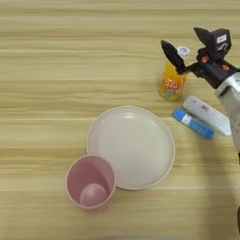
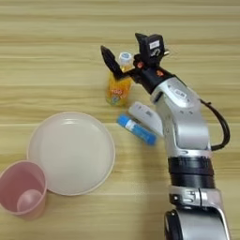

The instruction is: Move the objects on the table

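The orange-juice bottle (image 2: pixel 119 83) stands upright in the upper middle of the right eye view, its white cap (image 2: pixel 124 58) on top and its printed label facing the camera. The end effector (image 2: pixel 125 46) is at the level of the bottle's top, its two black fingers (image 2: pixel 108 57) spread wide: one finger lies just left of the cap, the other sits higher and to the right, so the cap falls between them. Whether either finger touches the bottle cannot be told.

Just below and right of the bottle lies the blue tube (image 2: pixel 137 129), flat on the table (image 2: pixel 47 70) and angled down to the right, its white label partly visible. A white flat oblong object (image 2: pixel 145 116) lies right beside it on its upper side, running parallel to it.

The round beige plate (image 2: pixel 70 152) sits lower left of the bottle, well apart from the tube, and holds nothing. A pink cup (image 2: pixel 22 189) stands upright at the plate's lower left edge, overlapping its rim in the view.

The silver forearm (image 2: pixel 185 122) rises from the bottom edge at the right of the frame up to the end effector, with a black cable (image 2: pixel 220 126) looping along its right side.
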{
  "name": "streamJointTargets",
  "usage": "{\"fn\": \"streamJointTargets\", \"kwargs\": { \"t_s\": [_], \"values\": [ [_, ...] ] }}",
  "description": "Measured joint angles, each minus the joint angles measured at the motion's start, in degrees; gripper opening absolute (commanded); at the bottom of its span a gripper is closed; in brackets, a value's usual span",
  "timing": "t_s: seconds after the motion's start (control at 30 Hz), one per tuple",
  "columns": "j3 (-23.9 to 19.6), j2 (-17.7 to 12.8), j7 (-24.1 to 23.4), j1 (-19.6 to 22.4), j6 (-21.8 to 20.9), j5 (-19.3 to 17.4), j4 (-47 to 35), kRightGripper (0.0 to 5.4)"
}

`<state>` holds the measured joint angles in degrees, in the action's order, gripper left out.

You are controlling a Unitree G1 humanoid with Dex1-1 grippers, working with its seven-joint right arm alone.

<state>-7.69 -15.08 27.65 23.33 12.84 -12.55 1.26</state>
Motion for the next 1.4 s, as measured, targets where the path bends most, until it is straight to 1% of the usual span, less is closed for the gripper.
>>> {"fn": "streamJointTargets", "kwargs": {
  "t_s": [0.23, 0.33, 0.5, 0.6, 0.7, 0.9, 1.0, 1.33, 1.4],
  "values": [
    [2.89, 0.12, -1.88, 0.35, -1.28, 4.37, 8.99, 5.34],
    [3.17, 0.13, -2.74, 0.58, -2.46, 5.54, 11.95, 5.34],
    [3.18, 0.16, -5.97, 1.62, -5.31, 7.81, 17.67, 5.34],
    [3.28, 0.16, -6.13, 2.04, -6.33, 8.24, 19.48, 5.34],
    [3.35, 0.16, -6.13, 2.15, -7.31, 8.72, 20.68, 4.96],
    [3.33, 0.29, -5.97, 2.35, -7.84, 8.68, 22.09, 3.98],
    [3.29, 0.29, -5.96, 2.50, -8.30, 8.68, 22.71, 3.58],
    [3.15, 0.32, -5.12, 2.77, -8.33, 8.45, 22.58, 3.54],
    [3.05, 0.50, -3.89, 2.59, -8.31, 6.81, 19.99, 3.53]
  ]
}}
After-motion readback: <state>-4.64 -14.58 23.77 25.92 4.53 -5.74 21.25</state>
